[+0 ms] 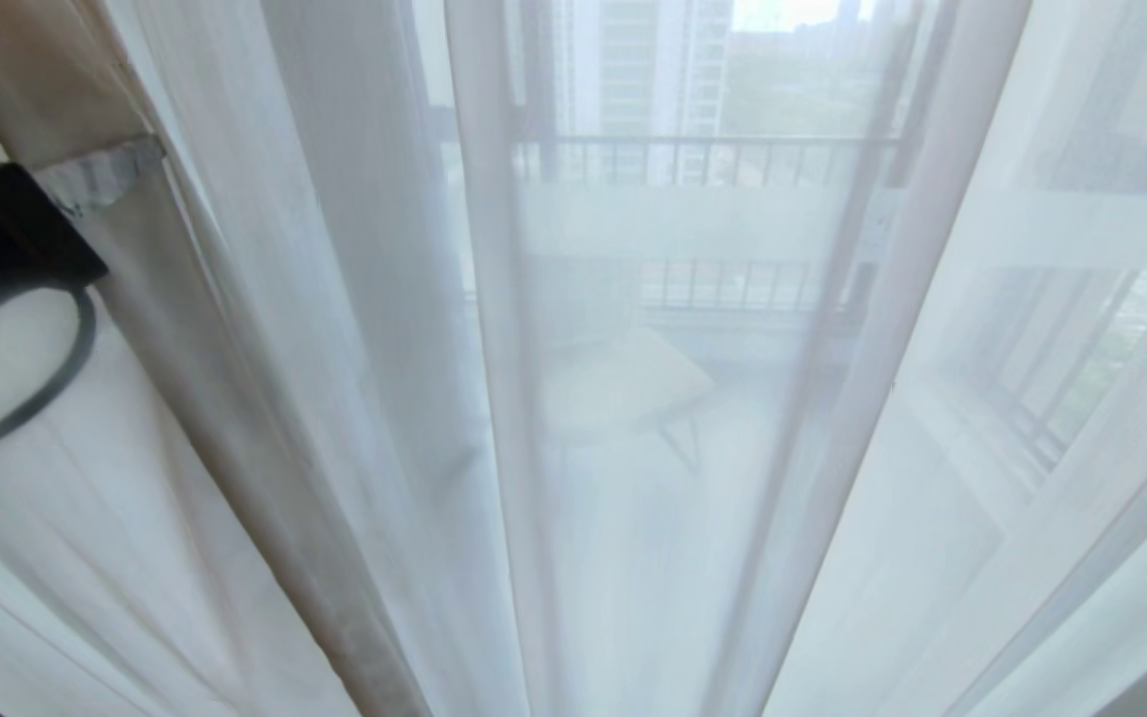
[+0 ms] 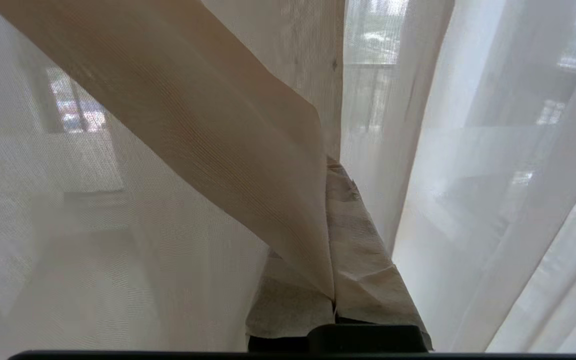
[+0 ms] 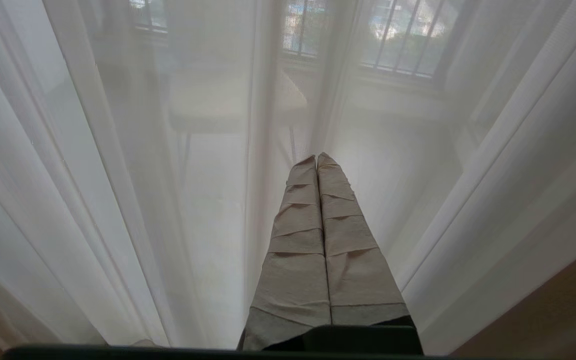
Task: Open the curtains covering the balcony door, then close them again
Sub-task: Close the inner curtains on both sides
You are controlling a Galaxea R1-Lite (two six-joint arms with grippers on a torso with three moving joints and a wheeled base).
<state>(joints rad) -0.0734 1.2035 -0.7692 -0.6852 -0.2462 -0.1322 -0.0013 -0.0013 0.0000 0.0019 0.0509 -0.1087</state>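
Note:
White sheer curtains (image 1: pixel 573 398) hang in vertical folds across the whole head view. Behind them the balcony door's dark frame (image 1: pixel 857 249) shows dimly. My left gripper (image 1: pixel 101 171) is at the far left, its taped fingers shut on a beige-tinted edge band of the curtain (image 2: pixel 248 150). That band runs down into the seam between the fingers (image 2: pixel 368 260) of the left gripper (image 2: pixel 332 175). My right gripper (image 3: pixel 317 159) is shut with nothing in it and points at the sheers (image 3: pixel 118 175) without holding them.
Through the fabric I see a balcony railing (image 1: pixel 703 159), a pale chair or small table (image 1: pixel 623 383) and tall buildings beyond. A brown surface (image 3: pixel 568 310) shows at one corner of the right wrist view.

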